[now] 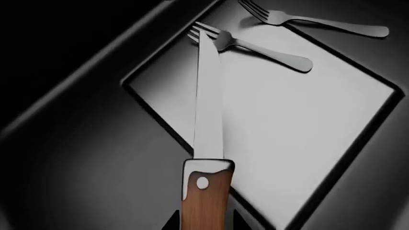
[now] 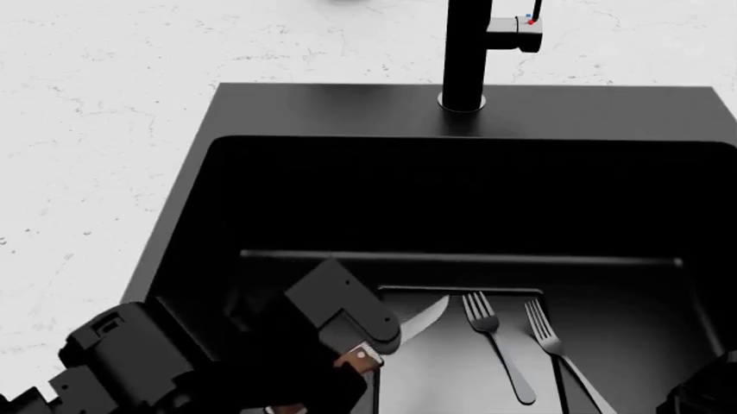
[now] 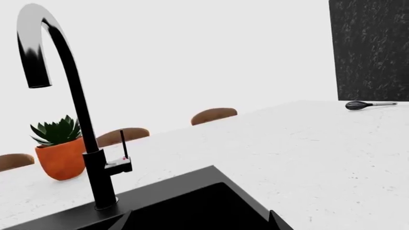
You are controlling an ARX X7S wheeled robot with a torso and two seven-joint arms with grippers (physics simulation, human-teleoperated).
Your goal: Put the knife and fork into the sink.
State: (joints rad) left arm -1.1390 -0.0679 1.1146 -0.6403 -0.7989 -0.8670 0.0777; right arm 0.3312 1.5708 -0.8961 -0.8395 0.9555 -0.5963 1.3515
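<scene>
The left gripper's fingers (image 1: 171,221) show only as dark slivers on either side of the knife (image 1: 208,143) handle in the left wrist view, closed on it; the blade points down toward the grey bottom plate (image 1: 300,120), where two forks (image 1: 255,47) (image 1: 316,21) already lie, the blade tip overlapping the nearer fork's tines in this view.

In the head view the left gripper (image 2: 351,366) hangs low inside the sink (image 2: 185,181), the handle end just visible at its jaws and the blade (image 2: 426,315) reaching toward the forks (image 2: 498,349); the faucet (image 2: 467,52) stands on the far rim.

In the right wrist view two dark fingertips appear at the bottom edge, wide apart, so the right gripper is open; it shows the faucet (image 3: 76,124), counter (image 3: 307,158) and a potted plant (image 3: 59,153).

Risks, as I judge: released from height, the knife could bounce or strike the forks; pulling out carelessly could knock the sink wall.
</scene>
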